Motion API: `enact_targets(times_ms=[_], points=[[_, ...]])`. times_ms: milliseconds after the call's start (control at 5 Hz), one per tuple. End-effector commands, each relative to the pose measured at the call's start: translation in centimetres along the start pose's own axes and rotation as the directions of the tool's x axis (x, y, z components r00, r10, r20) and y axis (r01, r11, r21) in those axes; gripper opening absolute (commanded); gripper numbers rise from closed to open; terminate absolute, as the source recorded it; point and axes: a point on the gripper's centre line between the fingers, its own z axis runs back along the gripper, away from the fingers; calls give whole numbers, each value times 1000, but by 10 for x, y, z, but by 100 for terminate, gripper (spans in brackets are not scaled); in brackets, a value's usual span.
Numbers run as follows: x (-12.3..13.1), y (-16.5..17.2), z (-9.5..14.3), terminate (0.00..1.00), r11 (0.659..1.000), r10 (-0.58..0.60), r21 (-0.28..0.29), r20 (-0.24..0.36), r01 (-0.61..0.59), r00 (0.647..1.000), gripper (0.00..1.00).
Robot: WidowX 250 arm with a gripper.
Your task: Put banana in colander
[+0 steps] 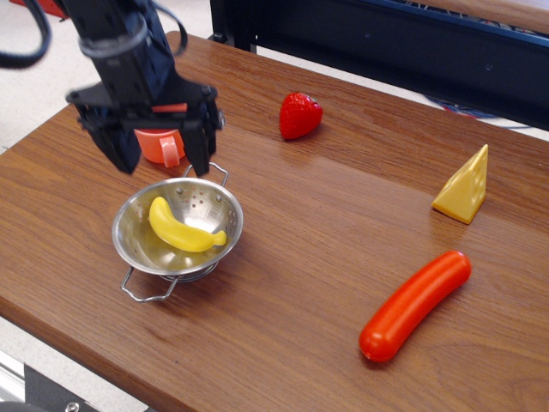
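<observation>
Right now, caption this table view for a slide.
Banana lying in the colander, open gripper above it.

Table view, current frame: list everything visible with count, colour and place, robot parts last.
banana: one, yellow, lying inside the colander
colander: one, shiny steel, near left front of the table
cup: one, salmon-pink, behind the colander, partly hidden by the tool
strawberry: one, red, back centre
cheese wedge: one, yellow, right side
sausage: one, red-orange, front right
table: one, brown wood
dark frame: one, black, behind the table
tool: one, black, open, above the colander's back rim, holding nothing
</observation>
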Motion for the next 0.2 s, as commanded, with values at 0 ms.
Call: enact_targets(times_ms=[0], points=[[14, 0, 12, 100, 1000, -2, -3, 47, 2, 999, 100]])
